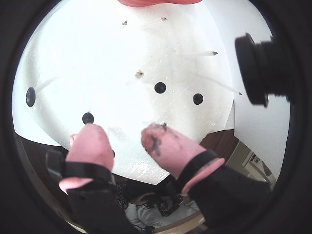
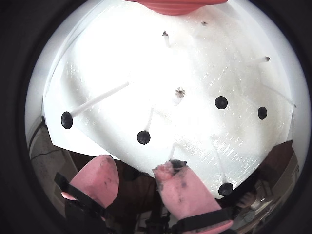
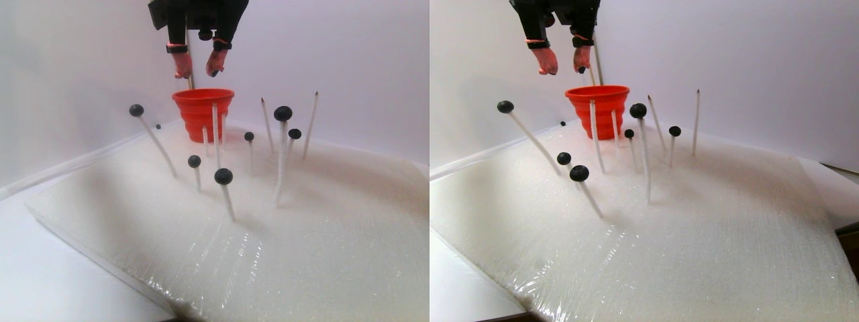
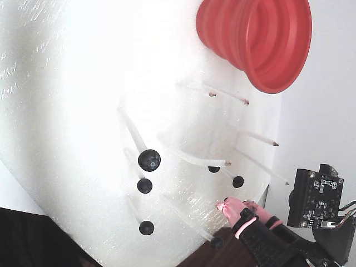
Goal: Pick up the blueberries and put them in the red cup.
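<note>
White foam slab [image 3: 268, 235] wrapped in shiny film, lying on a white tabletop [image 3: 47, 282] against a pale wall. Thin white pointed sticks [image 3: 310, 126] standing up out of the slab, several tipped with blueberries [image 3: 223, 176], others bare. Red cup [image 3: 203, 111] at the far end of the slab in the stereo pair view, upright, rim up, a few sticks just in front of it; seen as a red edge [image 2: 176, 6] at the top of both wrist views and in the upper right of the fixed view [image 4: 261, 39]. Gripper [image 3: 199, 66] hanging well to the side of the cup, pink padded fingers [image 1: 90, 146] pointing down, jaws apart. Dark smears and a small dark bit clinging to the tip of the right-hand finger in both wrist views; whether a berry sits there cannot be told. In a wrist view, at least five berries [image 1: 160, 87] spread over the slab below, some close to the fingers. In the fixed view, six berries [image 4: 149, 160] on sticks in the lower half, pink fingertips [image 4: 231, 208] near the bottom right, beside a black camera board [image 4: 317, 197].
</note>
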`<state>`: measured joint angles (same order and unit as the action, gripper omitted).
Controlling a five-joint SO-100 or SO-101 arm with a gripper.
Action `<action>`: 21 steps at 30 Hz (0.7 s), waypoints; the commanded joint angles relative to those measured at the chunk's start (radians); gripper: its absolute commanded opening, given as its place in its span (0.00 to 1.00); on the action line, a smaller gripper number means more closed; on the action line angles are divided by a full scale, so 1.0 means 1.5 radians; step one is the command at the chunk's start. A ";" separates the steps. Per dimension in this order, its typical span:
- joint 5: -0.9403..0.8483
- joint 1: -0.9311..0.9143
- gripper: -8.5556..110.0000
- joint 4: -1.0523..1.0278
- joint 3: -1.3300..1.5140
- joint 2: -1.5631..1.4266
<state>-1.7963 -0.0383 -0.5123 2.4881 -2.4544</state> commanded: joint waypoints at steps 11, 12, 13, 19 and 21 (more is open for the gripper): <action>-0.011 0.046 0.20 -0.001 -0.015 -0.033; -0.013 0.049 0.20 -0.001 -0.015 -0.033; -0.017 0.052 0.20 0.002 -0.014 -0.031; -0.024 0.071 0.21 0.014 -0.004 -0.029; -0.021 0.077 0.21 0.015 -0.003 -0.029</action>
<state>-1.8239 0.0598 -0.5001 2.5004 -2.4544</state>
